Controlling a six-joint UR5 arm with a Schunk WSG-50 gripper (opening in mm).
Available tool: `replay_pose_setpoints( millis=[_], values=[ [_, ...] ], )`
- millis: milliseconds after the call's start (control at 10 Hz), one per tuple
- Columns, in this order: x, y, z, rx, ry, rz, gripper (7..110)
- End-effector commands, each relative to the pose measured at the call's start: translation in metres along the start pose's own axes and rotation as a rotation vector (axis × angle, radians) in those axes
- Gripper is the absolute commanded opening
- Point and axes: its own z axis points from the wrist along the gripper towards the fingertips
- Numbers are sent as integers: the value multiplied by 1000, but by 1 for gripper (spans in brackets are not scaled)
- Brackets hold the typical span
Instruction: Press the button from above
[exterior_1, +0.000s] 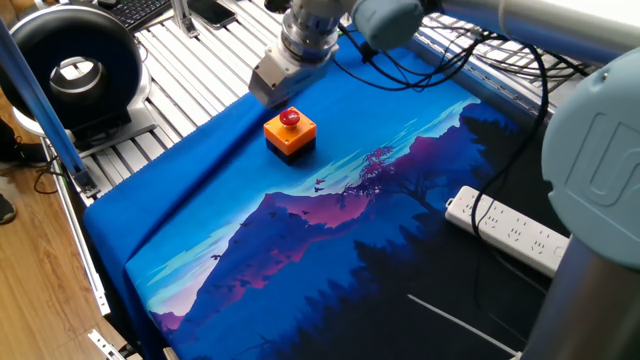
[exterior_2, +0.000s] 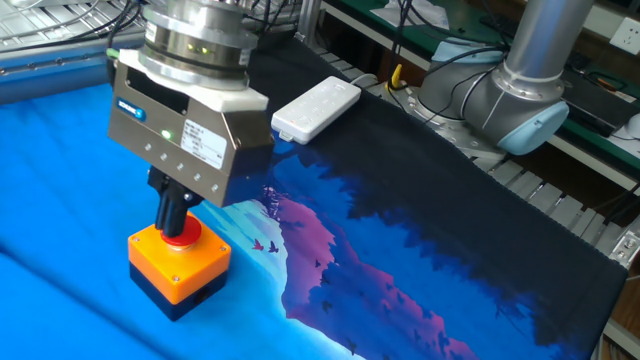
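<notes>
The button is a red cap (exterior_2: 189, 237) on a small orange box (exterior_2: 182, 264) with a black base, standing on the blue printed cloth (exterior_2: 400, 270). In one fixed view the red cap (exterior_1: 290, 117) sits on the box near the cloth's far edge. My gripper (exterior_2: 174, 228) stands tilted above it. Its dark fingers (exterior_2: 170, 208) are together as one column, and their tips rest on the red cap. In one fixed view the gripper (exterior_1: 281, 103) hangs over the box's far side, and its fingertips are hard to make out there.
A white power strip (exterior_1: 505, 228) lies at the cloth's right side and also shows in the other fixed view (exterior_2: 317, 108). A black round device (exterior_1: 72, 68) stands on the slotted metal table at the left. My arm's grey base (exterior_2: 520, 90) and cables are behind the cloth.
</notes>
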Motion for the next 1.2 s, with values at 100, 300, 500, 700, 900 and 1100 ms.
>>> replay_pose_setpoints(
  millis=[100, 300, 500, 700, 900, 1100],
  values=[
    [9, 5, 0, -32, -17, 21, 7],
    [9, 5, 10, -32, -42, 8, 7],
    [9, 3, 13, -35, -54, 5, 7],
    [8, 3, 16, -37, -58, 1, 7],
    [6, 2, 19, -37, -66, 0, 7],
    [7, 3, 19, -42, -65, 3, 7]
  ],
)
